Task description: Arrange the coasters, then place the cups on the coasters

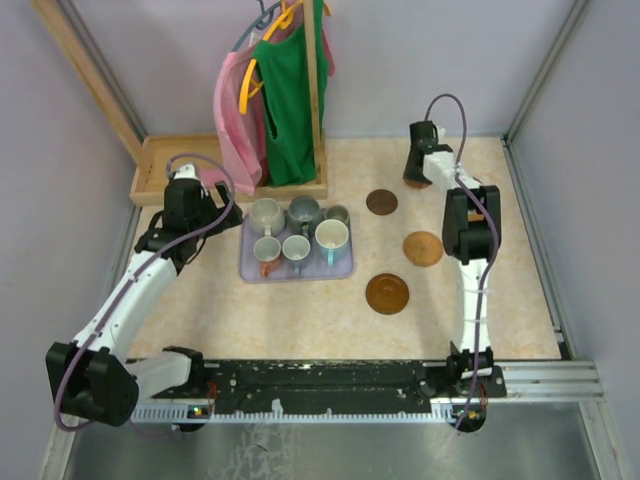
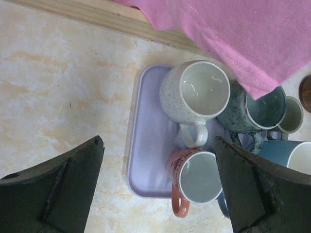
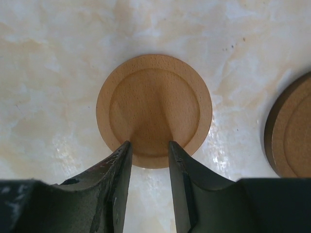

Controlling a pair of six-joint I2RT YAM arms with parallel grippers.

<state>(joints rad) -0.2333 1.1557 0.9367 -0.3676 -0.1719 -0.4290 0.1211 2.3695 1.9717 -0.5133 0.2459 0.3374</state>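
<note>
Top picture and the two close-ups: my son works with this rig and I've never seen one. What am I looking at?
Two white robot arms, the left arm and the right arm, are bolted at the table's near edge. The top picture comes from a fixed camera above and behind them. Each close-up comes from a wrist camera, so the dark shapes are that arm's own tool. A lavender tray holds six cups. Three brown coasters lie to its right, and clothes hang at the back. The left tool is wide open to the left of the cups, holding nothing. The right tool, narrowly open, is over a fourth coaster lying flat, not gripping it.
</note>
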